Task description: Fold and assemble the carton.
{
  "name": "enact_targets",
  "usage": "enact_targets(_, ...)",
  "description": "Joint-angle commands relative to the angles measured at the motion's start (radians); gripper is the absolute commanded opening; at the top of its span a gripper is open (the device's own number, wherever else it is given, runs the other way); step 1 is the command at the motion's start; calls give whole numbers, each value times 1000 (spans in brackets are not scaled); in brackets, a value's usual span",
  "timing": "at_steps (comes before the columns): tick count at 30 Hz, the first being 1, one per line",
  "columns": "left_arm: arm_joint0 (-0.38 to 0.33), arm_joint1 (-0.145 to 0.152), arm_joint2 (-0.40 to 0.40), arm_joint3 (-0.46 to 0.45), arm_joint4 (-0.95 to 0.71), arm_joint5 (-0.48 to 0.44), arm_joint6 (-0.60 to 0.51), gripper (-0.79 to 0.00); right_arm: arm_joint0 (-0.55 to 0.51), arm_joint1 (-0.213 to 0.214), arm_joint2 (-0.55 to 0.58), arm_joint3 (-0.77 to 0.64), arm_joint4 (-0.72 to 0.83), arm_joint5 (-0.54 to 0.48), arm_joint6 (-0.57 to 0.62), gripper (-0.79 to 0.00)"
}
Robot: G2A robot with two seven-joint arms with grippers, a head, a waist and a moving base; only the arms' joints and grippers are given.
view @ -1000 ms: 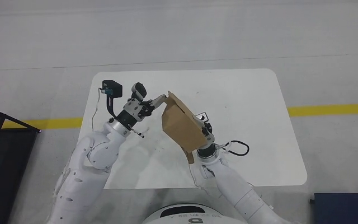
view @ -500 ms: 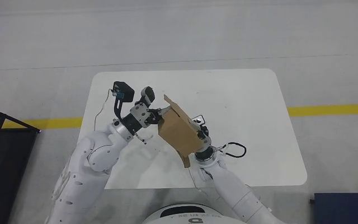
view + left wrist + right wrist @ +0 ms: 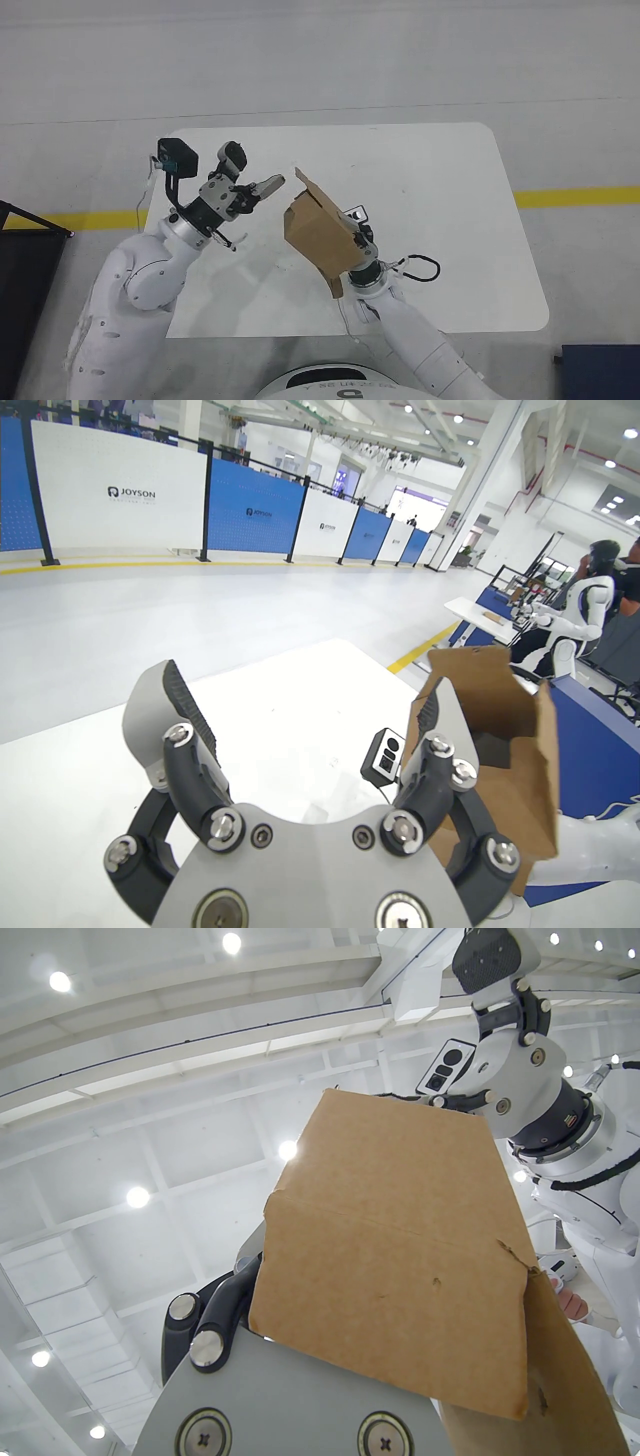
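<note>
Over the left half of the white, round-cornered surface (image 3: 450, 170), my left end effector (image 3: 264, 185) hangs with its two fingers spread wide and nothing between them. They are smooth grey metal faced with black ribbed rubber pads (image 3: 192, 710), hinged on black links pinned by bright screws. The tips point at the brown corrugated cardboard carton (image 3: 318, 232), just beside its raised top flap, with a small gap between them in the top view.

My right end effector (image 3: 356, 240) is clamped on the carton and holds it tilted, clear of the surface near the middle, with its open mouth turned towards my left arm. The carton is a partly erected rectangular sleeve of matt board. A scored crease runs across one panel, one corner is frayed and torn, and the flaps stand loose. In the right wrist view a broad panel lies over the grey plate and hides the fingers; one black link shows beside it.

Farther out lies a pale grey floor with a yellow stripe (image 3: 580, 196). The left wrist view shows a fence of blue and white panels (image 3: 250, 520) on black posts, each bearing small dark lettering.
</note>
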Motion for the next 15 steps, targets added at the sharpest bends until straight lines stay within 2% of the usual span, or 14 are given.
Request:
enact_targets(1,11,1,-10,-4,-44,-60,13,0,-3,-1,3,-2,-5,0,-2,-785)
enact_targets(6,12,4,8,-24,-4,-149,10,0,-14,-5,4,-15,-28,-1,-10,-785)
enact_targets(11,-23,0,68,-7,170,-145,21,0,-27,-7,7,-32,-55,-5,-22,-785)
enact_targets(15,-40,-3,98,26,210,-130,50,0,-43,-7,16,-44,-69,-10,-26,-785)
